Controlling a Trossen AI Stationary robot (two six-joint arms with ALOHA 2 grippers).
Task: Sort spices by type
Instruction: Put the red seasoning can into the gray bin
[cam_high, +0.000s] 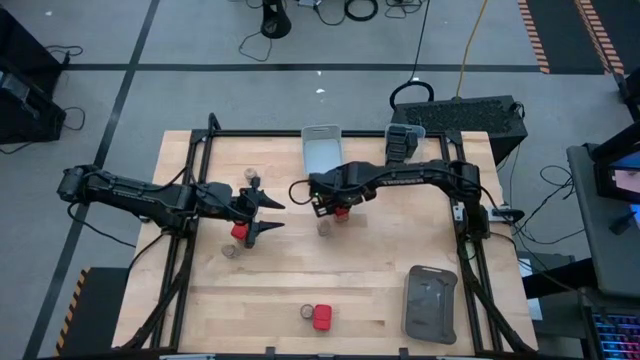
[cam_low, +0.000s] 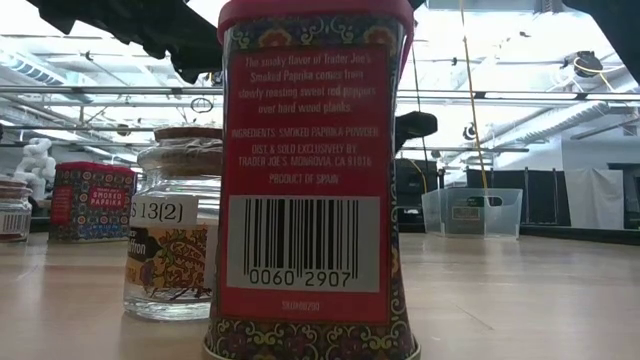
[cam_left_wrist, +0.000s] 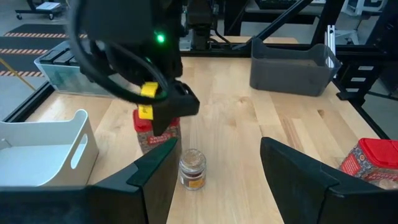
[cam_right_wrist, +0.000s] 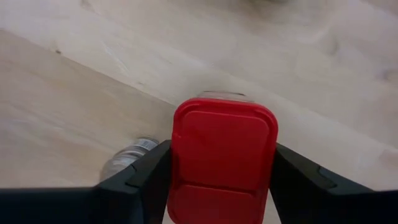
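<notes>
My right gripper (cam_high: 335, 206) points down at mid-table, shut on a red-capped spice tin (cam_right_wrist: 224, 155), which also shows in the left wrist view (cam_left_wrist: 155, 134). A round brown-topped jar (cam_high: 325, 228) stands just beside it. My left gripper (cam_high: 268, 216) hovers open left of centre, nothing between its fingers. A red tin (cam_high: 240, 232) and two jars (cam_high: 252, 178) (cam_high: 230, 250) stand around the left gripper. Near the front edge, a jar (cam_high: 307, 313) and a red tin (cam_high: 322, 318) stand together. My right gripper pinches the tin just below its red cap (cam_right_wrist: 224, 124), one finger (cam_right_wrist: 146, 180) on each of two opposite sides. The fingers come from above, pointing down. The tin stays upright; whether its base is on the table I cannot tell.
A white bin (cam_high: 322, 148) and a darker bin (cam_high: 405, 140) stand at the far edge. A grey bin (cam_high: 430, 303) sits at the near right. Bare wood lies between the arms and the front edge. Black frame rails run along the table's sides.
</notes>
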